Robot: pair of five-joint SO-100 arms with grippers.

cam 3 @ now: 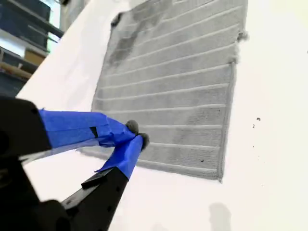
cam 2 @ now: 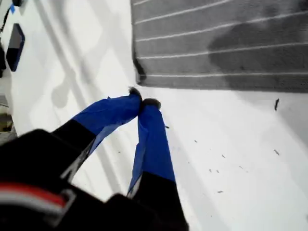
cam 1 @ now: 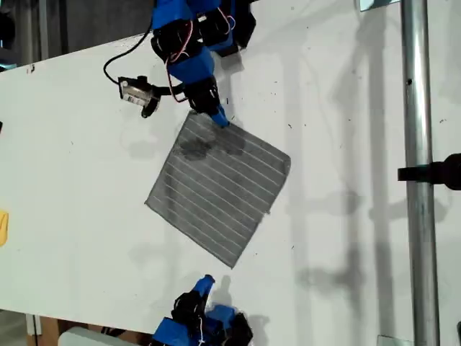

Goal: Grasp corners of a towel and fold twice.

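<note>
Towel (cam 1: 220,187) flat on table (cam 1: 346,144) — first gripper (cam 2: 143,102) closed empty just off a corner (cam 2: 139,72), second gripper (cam 3: 136,134) closed empty over it.

The square gray white-striped towel (cam 1: 220,189) is soft, matt woven cloth; the white table (cam 1: 346,238) is smooth, faintly speckled.

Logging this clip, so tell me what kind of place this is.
Probably a robotics lab bench: a bare white table, two blue robot arms clamped at opposite edges, a metal pole, and just a striped gray towel laid out.
</note>
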